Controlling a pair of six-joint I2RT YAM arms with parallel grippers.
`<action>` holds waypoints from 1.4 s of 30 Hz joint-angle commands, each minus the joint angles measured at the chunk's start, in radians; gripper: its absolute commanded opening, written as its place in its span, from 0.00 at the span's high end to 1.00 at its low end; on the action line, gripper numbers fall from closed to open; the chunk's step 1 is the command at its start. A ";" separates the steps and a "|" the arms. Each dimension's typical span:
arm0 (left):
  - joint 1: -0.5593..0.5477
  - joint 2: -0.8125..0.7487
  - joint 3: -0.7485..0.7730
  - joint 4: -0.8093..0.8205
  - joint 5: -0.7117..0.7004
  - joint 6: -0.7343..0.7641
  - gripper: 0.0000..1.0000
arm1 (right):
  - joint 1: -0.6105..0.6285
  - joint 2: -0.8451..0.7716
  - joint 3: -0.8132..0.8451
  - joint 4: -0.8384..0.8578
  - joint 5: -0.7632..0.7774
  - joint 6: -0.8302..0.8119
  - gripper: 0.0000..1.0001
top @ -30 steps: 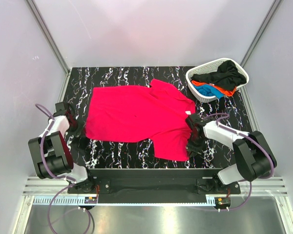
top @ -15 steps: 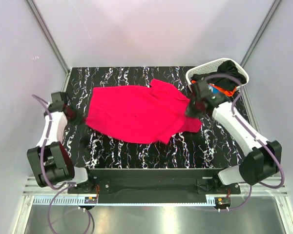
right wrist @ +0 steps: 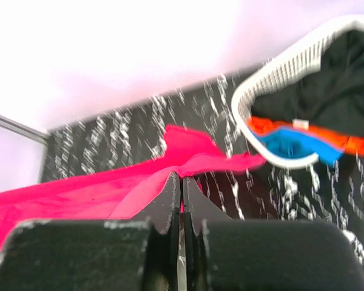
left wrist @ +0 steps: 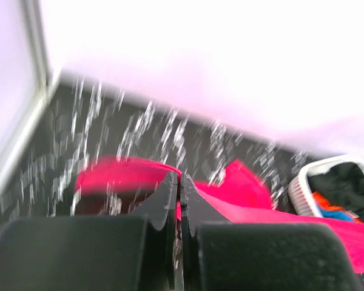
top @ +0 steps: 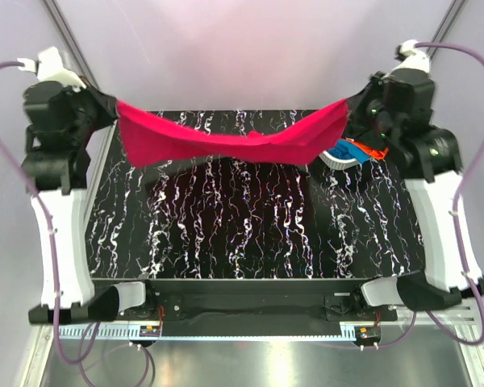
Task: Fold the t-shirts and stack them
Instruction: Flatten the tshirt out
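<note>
Both arms stand tall and wide apart. The left gripper (top: 113, 109) and the right gripper (top: 351, 105) each have their jaws pinched on one end of the large bright pinkish-red cloth t-shirt (top: 226, 137). The shirt hangs stretched between them above the black marbled table (top: 250, 234), sagging in the middle. At the far right, the white plastic lattice basket (right wrist: 273, 79) holds a black shirt (right wrist: 327, 85), an orange one (right wrist: 352, 142) and, apparently beneath it in the blurred view, a blue one (right wrist: 291, 145).

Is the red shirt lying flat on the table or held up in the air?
Held up: the red shirt hangs stretched between both arms' shut jaws, sagging in the middle above the table.
</note>
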 commanded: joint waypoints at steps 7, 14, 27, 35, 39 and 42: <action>-0.118 -0.256 0.182 0.013 -0.244 0.204 1.00 | -0.001 -0.438 -0.159 0.451 -0.078 -0.149 1.00; -0.165 -0.376 0.203 0.010 -0.331 0.256 1.00 | -0.001 -0.559 -0.162 0.548 -0.190 -0.150 1.00; -0.174 -0.256 -0.191 0.134 -0.510 0.330 1.00 | -0.001 -0.333 -0.387 0.709 -0.173 -0.110 1.00; -0.119 -0.089 -0.620 0.499 -0.528 0.336 0.98 | 0.000 -0.037 -0.489 0.927 -0.150 -0.169 1.00; -0.038 0.116 -0.639 0.600 -0.453 0.315 1.00 | -0.006 0.150 -0.511 1.019 -0.164 -0.195 1.00; 0.031 0.300 -0.593 0.665 -0.382 0.276 1.00 | -0.015 0.276 -0.495 1.054 -0.170 -0.207 1.00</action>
